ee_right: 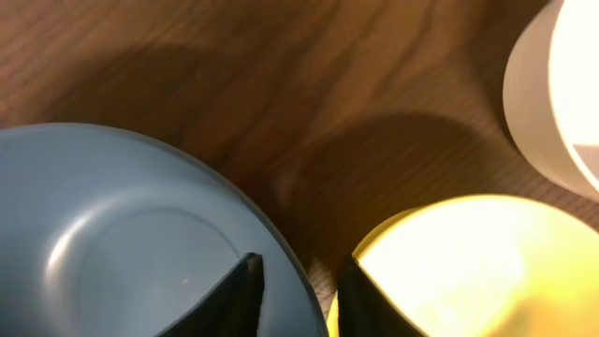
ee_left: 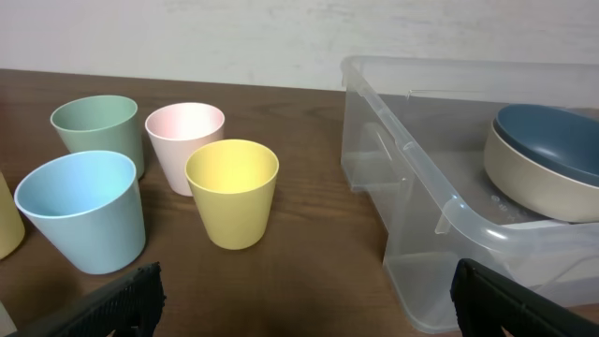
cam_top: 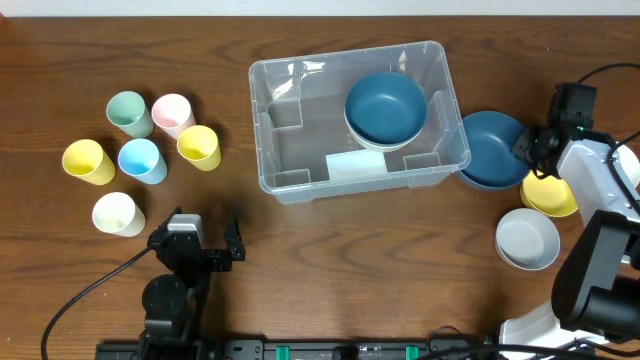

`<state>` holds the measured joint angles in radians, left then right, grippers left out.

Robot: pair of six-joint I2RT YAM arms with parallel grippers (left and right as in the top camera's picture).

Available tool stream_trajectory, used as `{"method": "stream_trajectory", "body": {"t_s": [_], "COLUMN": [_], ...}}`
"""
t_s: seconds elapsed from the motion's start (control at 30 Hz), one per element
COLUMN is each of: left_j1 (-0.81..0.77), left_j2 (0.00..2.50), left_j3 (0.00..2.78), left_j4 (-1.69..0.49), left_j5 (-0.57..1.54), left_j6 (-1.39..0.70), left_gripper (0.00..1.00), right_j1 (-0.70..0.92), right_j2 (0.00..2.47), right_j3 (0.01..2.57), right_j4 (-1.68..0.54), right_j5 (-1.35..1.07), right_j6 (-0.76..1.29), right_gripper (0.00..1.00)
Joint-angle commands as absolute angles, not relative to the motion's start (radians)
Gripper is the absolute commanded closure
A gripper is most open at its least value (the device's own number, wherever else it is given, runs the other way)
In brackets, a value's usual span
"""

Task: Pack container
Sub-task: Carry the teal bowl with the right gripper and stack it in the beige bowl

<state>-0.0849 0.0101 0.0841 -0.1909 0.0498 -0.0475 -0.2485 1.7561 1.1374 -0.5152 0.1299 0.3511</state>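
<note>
The clear container (cam_top: 290,185) stands at the table's middle with a blue-lined bowl (cam_top: 386,107) in its right end and a pale label (cam_top: 355,165) on its floor. A second blue bowl (cam_top: 490,150) rests against its right wall. My right gripper (cam_top: 527,150) straddles that bowl's right rim. In the right wrist view, one finger is inside the blue bowl (ee_right: 122,234) and the other outside, with the gripper (ee_right: 299,267) still closing on the rim. My left gripper (ee_left: 304,281) hangs wide open and empty over bare wood, left of the container (ee_left: 421,168).
A yellow bowl (cam_top: 550,195) touches the blue bowl's right side, and a white bowl (cam_top: 527,238) lies nearer the front. Several pastel cups (cam_top: 140,150) stand at the left, the yellow cup (ee_left: 231,192) nearest the left gripper. The right arm's base fills the front right corner.
</note>
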Motion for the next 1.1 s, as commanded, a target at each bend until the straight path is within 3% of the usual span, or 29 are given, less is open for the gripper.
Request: {"method": "stream_trajectory", "body": {"t_s": [0.0,0.5,0.7,1.07], "left_j1": [-0.079,-0.079,-0.079,-0.079], "left_j2": [0.004,0.004,0.004,0.004], "left_j3": [0.069,0.069,0.069,0.069], "left_j4": [-0.227,-0.227,-0.227,-0.227], "left_j5": [0.06,0.06,0.06,0.06], "left_j6": [-0.035,-0.035,-0.035,-0.035], "left_gripper": [0.02,0.02,0.02,0.02], "right_j1": [-0.253,-0.253,-0.253,-0.264], "right_j2": [1.753,1.757,1.757,1.755], "right_j3": [1.131,1.066,1.066,1.068], "right_j4": [-0.507,-0.416,-0.403,-0.34], "right_j5": [0.143,0.152,0.196,0.224], "right_j6": [0.351,0.37,0.414,0.419], "right_gripper": [0.79,0.83,0.99,0.99]}}
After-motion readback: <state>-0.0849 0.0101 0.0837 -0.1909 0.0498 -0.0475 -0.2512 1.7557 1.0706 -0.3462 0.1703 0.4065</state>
